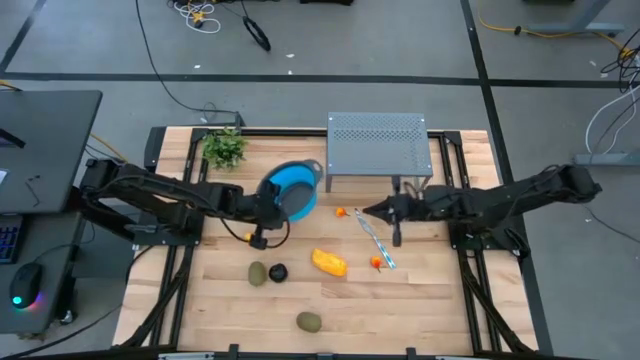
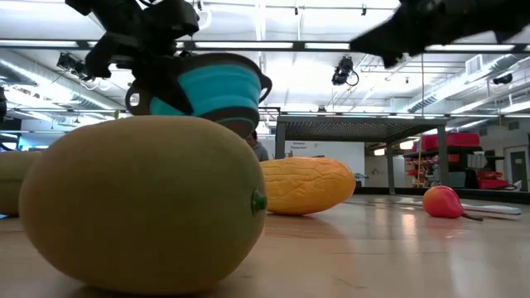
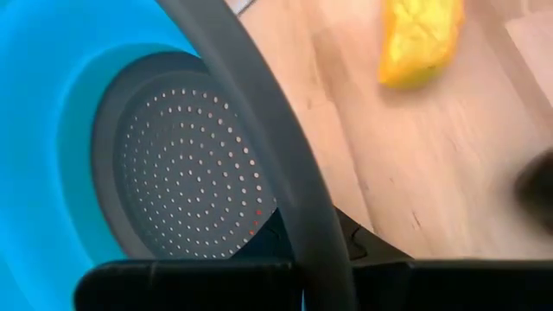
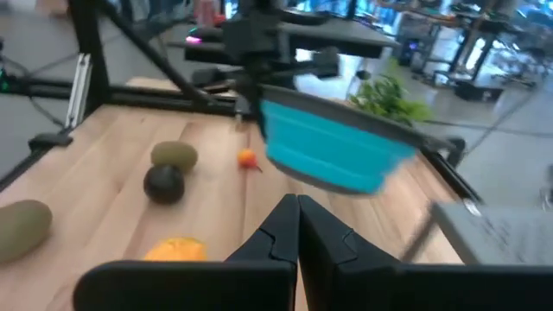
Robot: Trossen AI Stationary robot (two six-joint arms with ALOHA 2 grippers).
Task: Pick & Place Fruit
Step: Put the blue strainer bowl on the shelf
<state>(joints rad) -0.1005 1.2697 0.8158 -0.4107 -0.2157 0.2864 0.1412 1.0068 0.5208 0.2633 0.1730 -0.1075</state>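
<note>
- So, the fruit lies loose on the wooden table (image 1: 420,300): the elongated yellow-orange toy piece (image 1: 329,262) mid-table, two olive-green ovals (image 1: 258,273) (image 1: 309,321), a blackish round one (image 1: 278,271), and tiny orange-red ones (image 1: 341,212) (image 1: 377,262).
- I judge no fruit is placed yet; I'm carrying the blue collapsible colander with a grey perforated base (image 1: 292,190).
- Next, I'd set it down level near the fruit.
- My left gripper (image 1: 268,203) pinches its grey rim, tilted, above the table.
- My right gripper (image 1: 368,211) hovers right of it, fingers pressed together.
</note>
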